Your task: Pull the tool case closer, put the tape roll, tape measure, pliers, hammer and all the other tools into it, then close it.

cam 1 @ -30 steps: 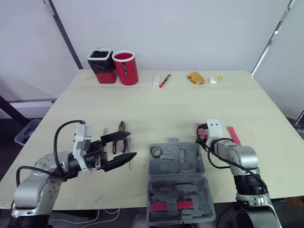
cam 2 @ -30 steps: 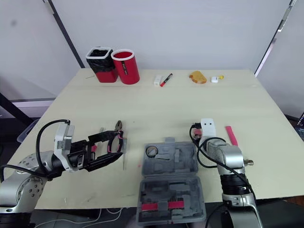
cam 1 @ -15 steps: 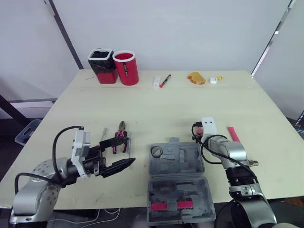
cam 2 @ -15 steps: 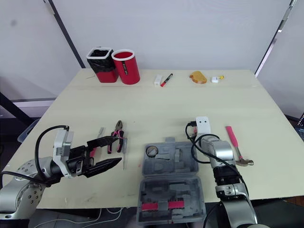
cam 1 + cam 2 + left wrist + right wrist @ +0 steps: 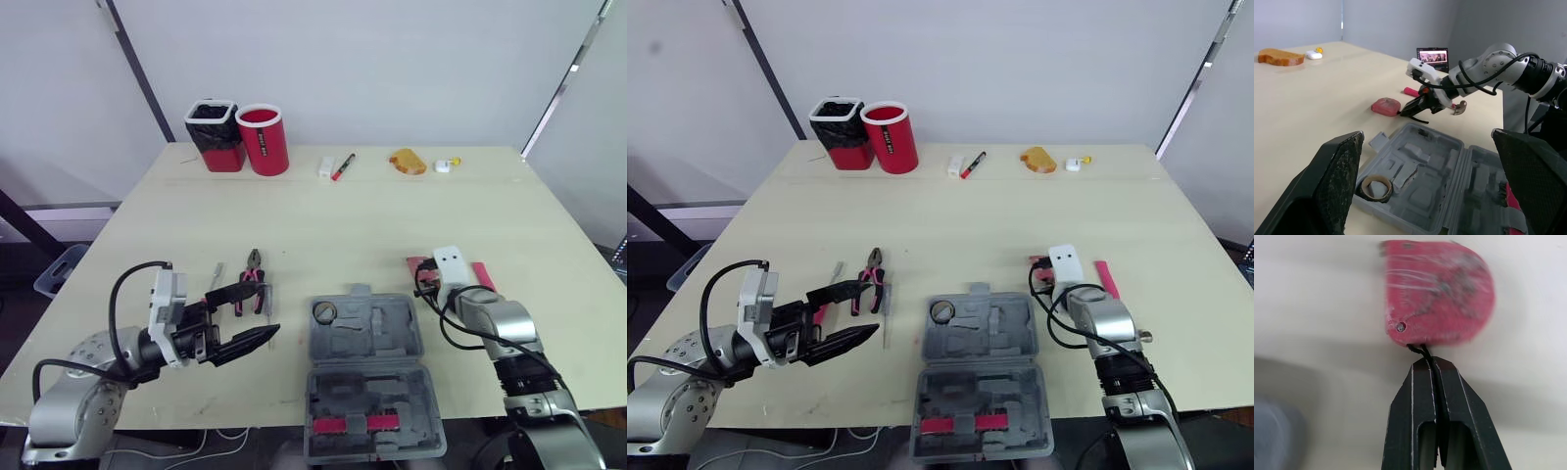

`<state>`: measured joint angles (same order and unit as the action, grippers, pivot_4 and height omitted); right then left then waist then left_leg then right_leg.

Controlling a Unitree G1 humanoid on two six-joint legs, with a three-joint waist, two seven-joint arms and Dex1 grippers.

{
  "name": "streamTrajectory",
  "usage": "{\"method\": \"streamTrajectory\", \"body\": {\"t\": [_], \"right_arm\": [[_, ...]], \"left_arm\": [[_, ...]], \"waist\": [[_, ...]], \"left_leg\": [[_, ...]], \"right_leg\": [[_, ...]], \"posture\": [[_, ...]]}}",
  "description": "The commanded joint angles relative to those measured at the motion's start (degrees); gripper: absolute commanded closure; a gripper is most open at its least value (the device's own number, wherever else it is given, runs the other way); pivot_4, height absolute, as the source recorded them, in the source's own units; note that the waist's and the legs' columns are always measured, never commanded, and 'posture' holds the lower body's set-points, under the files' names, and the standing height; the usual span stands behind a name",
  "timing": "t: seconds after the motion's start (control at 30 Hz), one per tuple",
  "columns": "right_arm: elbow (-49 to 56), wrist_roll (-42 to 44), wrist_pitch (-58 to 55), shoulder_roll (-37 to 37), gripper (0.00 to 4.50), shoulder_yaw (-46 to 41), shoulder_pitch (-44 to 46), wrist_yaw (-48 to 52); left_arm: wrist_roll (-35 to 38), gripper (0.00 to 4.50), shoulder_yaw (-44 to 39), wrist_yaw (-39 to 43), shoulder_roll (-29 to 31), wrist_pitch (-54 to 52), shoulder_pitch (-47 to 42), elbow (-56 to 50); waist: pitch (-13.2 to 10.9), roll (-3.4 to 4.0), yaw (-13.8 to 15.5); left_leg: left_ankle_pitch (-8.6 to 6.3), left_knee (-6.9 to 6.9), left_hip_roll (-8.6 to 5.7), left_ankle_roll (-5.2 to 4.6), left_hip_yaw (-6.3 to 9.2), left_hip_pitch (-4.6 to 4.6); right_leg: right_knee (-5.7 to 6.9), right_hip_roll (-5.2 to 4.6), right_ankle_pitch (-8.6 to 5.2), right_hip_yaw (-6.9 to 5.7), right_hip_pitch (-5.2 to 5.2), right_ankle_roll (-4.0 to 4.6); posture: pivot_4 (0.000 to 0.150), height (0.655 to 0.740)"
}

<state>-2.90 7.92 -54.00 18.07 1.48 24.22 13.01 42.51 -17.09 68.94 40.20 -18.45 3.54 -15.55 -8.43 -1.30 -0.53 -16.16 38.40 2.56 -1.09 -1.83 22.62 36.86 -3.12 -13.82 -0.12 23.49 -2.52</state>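
Observation:
The grey tool case (image 5: 367,364) lies open at the table's front edge, with a tape roll (image 5: 324,312) in its upper left pocket. Left of the case lie the pink-handled pliers (image 5: 255,288). My left gripper (image 5: 261,315) hovers open just in front of the pliers, holding nothing. The red tape measure (image 5: 1440,293) rests on the table right of the case's far corner. My right gripper (image 5: 1418,105) is shut on its thin black strap (image 5: 1420,350). The hammer (image 5: 482,274), pink-handled, lies behind my right wrist, partly hidden.
A thin metal tool (image 5: 215,275) and a grey blade-like tool (image 5: 268,299) flank the pliers. At the table's back stand a black-lined bin (image 5: 216,135) and a red cup (image 5: 265,139), with a marker (image 5: 340,165), an orange lump (image 5: 405,162) and small white items.
My left gripper has drawn back from over the pliers toward the front left. My right arm swung left, baring the hammer, then back right over its handle.

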Motion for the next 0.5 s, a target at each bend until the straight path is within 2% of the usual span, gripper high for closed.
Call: {"method": "streamTrajectory", "body": {"t": [0.03,0.5], "right_arm": [[6.4,2.0,-2.7,3.0,4.48,-1.9,-4.9,3.3],[40.6,11.2,-15.7,4.1,4.48,-5.7,-33.7,5.8]], "left_arm": [[1.0,0.0,0.4,0.5,0.1,0.0,-0.5,-2.4],[0.7,0.0,2.1,5.2,1.4,0.2,0.0,-2.2]], "waist": [[0.0,-0.01,0.0],[0.1,-0.1,0.0]], "left_leg": [[0.0,0.0,0.0,0.0,0.0,0.0],[-0.01,0.02,0.06,0.0,0.16,-0.03]], "right_leg": [[0.0,0.0,0.0,0.0,0.0,0.0],[-0.02,0.05,-0.02,0.03,-0.02,0.0]], "posture": [[0.15,0.74],[0.15,0.74]]}}
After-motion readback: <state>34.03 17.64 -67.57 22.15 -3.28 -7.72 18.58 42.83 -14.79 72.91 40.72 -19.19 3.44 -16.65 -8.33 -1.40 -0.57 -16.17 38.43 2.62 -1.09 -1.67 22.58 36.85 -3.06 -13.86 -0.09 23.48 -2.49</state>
